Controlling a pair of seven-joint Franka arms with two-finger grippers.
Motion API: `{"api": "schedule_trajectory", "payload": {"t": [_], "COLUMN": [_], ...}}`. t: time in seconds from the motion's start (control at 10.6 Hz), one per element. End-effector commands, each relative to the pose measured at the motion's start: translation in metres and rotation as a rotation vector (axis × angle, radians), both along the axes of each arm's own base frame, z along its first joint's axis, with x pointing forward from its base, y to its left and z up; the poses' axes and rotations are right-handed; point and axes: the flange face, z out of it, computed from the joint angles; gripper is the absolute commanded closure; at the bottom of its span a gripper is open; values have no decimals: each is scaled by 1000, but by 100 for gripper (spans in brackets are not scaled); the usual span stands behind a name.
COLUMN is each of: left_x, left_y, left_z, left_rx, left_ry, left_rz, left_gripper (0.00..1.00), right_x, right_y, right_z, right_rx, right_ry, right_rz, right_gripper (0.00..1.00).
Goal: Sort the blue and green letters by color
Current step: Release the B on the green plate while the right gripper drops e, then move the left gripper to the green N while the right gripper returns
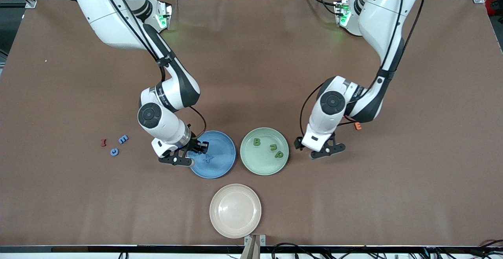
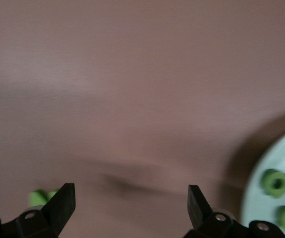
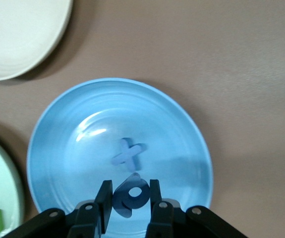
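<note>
Currently the right gripper (image 3: pixel 131 198) is hanging over the blue plate (image 1: pixel 224 164), its fingers (image 3: pixel 104 199) clamped on a small light blue letter (image 3: pixel 131 194) with a round hole, seemingly the "a". A blue X (image 1: pixel 208 158) is already lying in this plate. The step in hand is judged to be the delivery of this second blue piece; the next move calls for letting it go over the plate's floor, beside the X rather than on it.

The left gripper (image 2: pixel 131 203) is standing low over bare tabletop (image 1: pixel 275 74) just beside the green plate (image 1: pixel 251 160), toward the left arm's end, its fingers (image 2: pixel 63 201) spread wide and grasping nothing. In that plate are lying a green B (image 1: pixel 256 142), a u (image 1: pixel 273 147) and a p (image 1: pixel 278 154). A green scrap (image 2: pixel 42 197) is showing at one fingertip in the left wrist view; it may be the remaining green letter, though this cannot be told.

Still awaiting sorting, a blue m (image 1: pixel 123 138) and a blue C (image 1: pixel 114 152) are lying toward the right arm's end, near a dark red letter (image 1: pixel 103 142). A cream plate (image 1: pixel 235 210) is sitting nearest the front camera, and an orange E (image 1: pixel 357 125) is resting under the left arm.
</note>
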Motion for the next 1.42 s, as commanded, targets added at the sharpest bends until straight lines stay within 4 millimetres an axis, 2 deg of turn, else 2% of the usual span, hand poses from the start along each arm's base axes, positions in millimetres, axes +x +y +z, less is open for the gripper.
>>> {"api": "schedule_trajectory", "payload": {"t": [0.0, 0.19, 0.28, 0.47, 0.76, 0.95, 1.13, 1.23, 1.32], "left_x": [-20, -34, -43, -47, -43, -42, -42, -42, -43], "left_y": [50, 61, 65, 75, 83, 84, 85, 88, 88], "left_z": [5, -1, -5, -12, -16, -24, -30, -32, -34], "left_rx": [-13, -41, -41, -44, -49, -48, -45, -42, -42], "left_ry": [56, 55, 54, 59, 64, 75, 83, 87, 92], "left_rz": [-40, -38, -40, -19, 26, 28, 24, 25, 26], "left_gripper": [0, 0, 0, 0, 0, 0, 0, 0, 0], "right_x": [7, 10, 14, 21, 30, 36, 43, 42, 37], "right_y": [6, -4, -18, -55, -136, -175, -233, -259, -275], "right_z": [1, 3, 5, 5, 8, 19, 27, 26, 24], "right_rx": [26, 12, 2, -19, -101, -114, -141, -158, -168], "right_ry": [3, -5, -15, 5, 65, 71, 49, 55, 67], "right_rz": [-28, 15, 74, 169, 169, 106, 17, -24, -61], "right_gripper": [0, 0, 0, 0, 0, 0, 0, 0, 0]}}
